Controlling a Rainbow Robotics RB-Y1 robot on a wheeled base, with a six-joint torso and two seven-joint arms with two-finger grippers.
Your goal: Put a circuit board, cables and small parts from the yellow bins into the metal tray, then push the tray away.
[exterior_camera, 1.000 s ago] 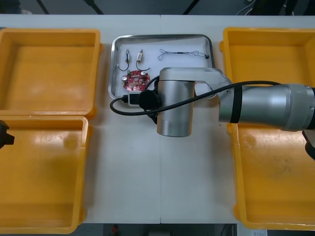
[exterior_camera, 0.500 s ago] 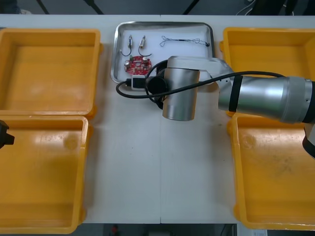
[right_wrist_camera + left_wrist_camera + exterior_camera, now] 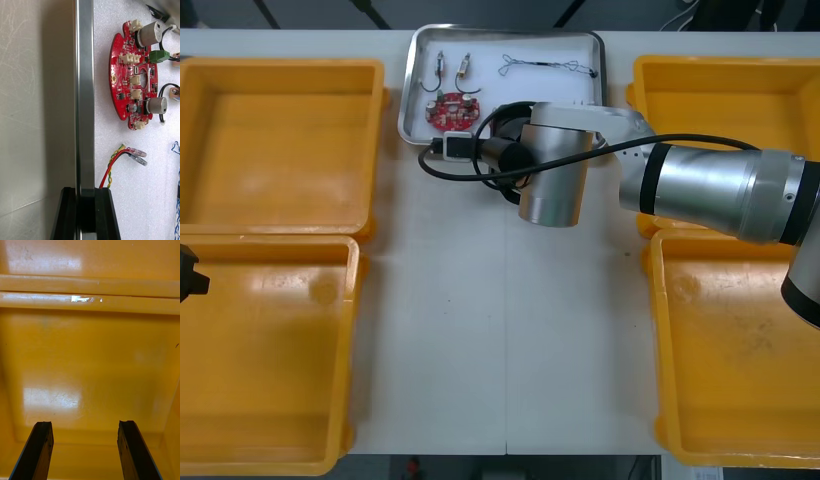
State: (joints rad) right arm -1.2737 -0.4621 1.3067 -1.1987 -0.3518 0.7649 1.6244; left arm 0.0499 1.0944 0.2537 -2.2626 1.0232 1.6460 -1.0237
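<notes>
Metal tray [image 3: 490, 88], white inside, holds a round red circuit board [image 3: 448, 110].

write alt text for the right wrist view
The right gripper is shut on the rim of the metal tray. On its white inside lie a round red circuit board and a red and yellow cable.

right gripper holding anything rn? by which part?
Right gripper clamps the metal tray by its near rim. Left gripper, open over a yellow bin, holds nothing.
</notes>
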